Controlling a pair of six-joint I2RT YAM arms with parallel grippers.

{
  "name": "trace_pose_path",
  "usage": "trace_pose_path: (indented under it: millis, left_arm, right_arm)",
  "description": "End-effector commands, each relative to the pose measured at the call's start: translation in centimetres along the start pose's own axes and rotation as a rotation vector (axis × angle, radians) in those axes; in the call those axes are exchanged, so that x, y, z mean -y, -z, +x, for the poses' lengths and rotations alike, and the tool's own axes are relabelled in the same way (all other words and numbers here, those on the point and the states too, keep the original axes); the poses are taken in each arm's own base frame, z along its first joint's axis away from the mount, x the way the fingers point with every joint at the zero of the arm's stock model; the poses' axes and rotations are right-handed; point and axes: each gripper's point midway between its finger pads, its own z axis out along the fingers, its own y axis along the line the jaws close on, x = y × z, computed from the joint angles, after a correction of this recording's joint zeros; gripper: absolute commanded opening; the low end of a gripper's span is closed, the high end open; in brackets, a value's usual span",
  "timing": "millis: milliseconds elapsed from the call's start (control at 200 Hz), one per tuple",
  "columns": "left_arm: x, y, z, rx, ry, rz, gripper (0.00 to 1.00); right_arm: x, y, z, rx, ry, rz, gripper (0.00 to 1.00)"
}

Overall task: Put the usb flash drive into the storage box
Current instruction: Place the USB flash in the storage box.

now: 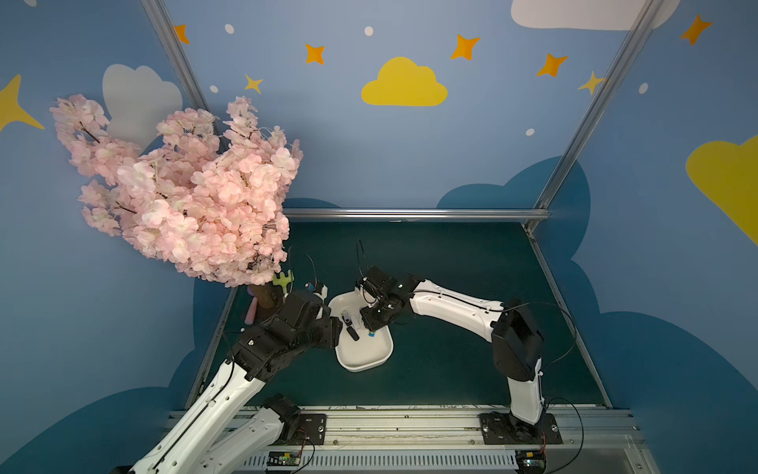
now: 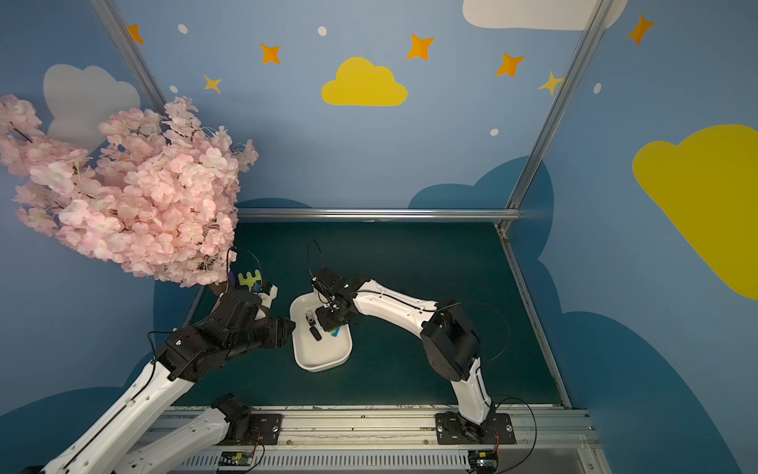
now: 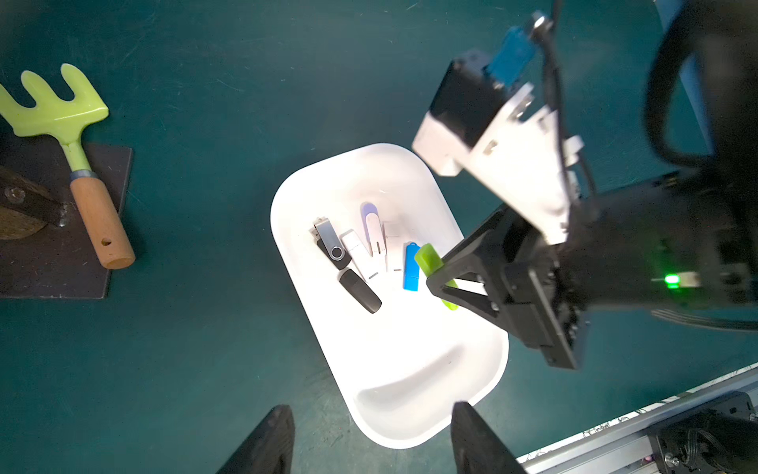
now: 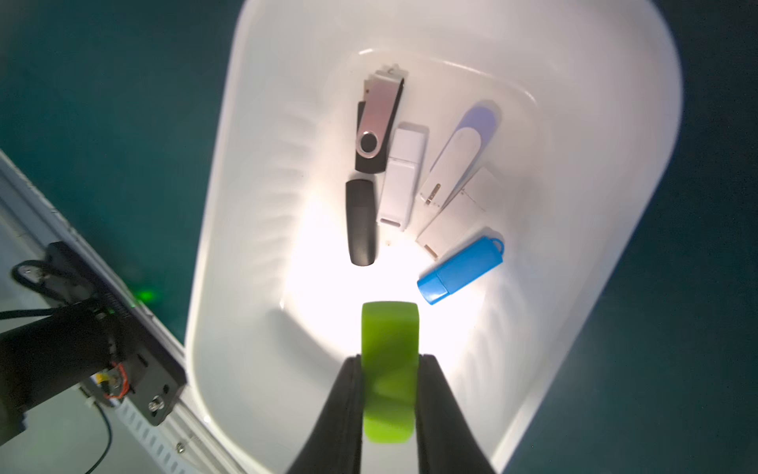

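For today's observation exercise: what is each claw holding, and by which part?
Right claw: green flash drive, pinched by its two long sides, one end sticking out. Left claw: nothing.

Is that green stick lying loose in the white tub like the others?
No, the right gripper is shut on the green flash drive, holding it over the storage box.

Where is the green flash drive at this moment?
In the right wrist view, the green drive is pinched in the right tool, held over the box, with the blue drive its nearest neighbour.
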Motion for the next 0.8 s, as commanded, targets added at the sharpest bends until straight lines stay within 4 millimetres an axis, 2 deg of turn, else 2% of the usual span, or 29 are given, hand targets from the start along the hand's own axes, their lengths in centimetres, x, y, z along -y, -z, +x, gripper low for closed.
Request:
trace_pose_path:
  millis: [0,245,430,546,636,731,796]
  left_arm:
    - [-0.4,-0.1,0.0,0.003,0.006,-0.016,0.64]
    - [-0.3,-0.4,0.2,-0.013,0.004,-0.017,0.64]
    - [-0.3,-0.8,0.3,-0.029,0.002,-0.020,0.64]
    - [-0.4,-0.7,0.3,-0.021,0.004,-0.021,0.64]
    - [-0.2,-0.7,0.3,-0.025,0.005,-0.016,0.64]
    - [0.7,-1.2,0.5,-0.047,-0.006,0.024,0.64]
    - [1.2,-1.5,0.4,-0.065,-0.013,0.043,0.64]
  right_arm:
    - [0.0,-0.5,-0.7,0.014,-0.001,0.045,0.21]
    - [-0.3,-2.5,0.2,-0.022,-0.002,0.069,0.28]
    - [0.2,-2.5,0.3,-0.019,-0.002,0.086,0.34]
    - [0.3,-0.6,-0.3,0.020,0.006,0.076,0.34]
    - [1.2,2.2,-1.0,0.071,-0.003,0.070,0.34]
    - [3.9,5.9,-1.3,0.137,-0.047,0.079,0.34]
    - [7.1,8.6,-1.2,0.191,-0.106,0.103,0.34]
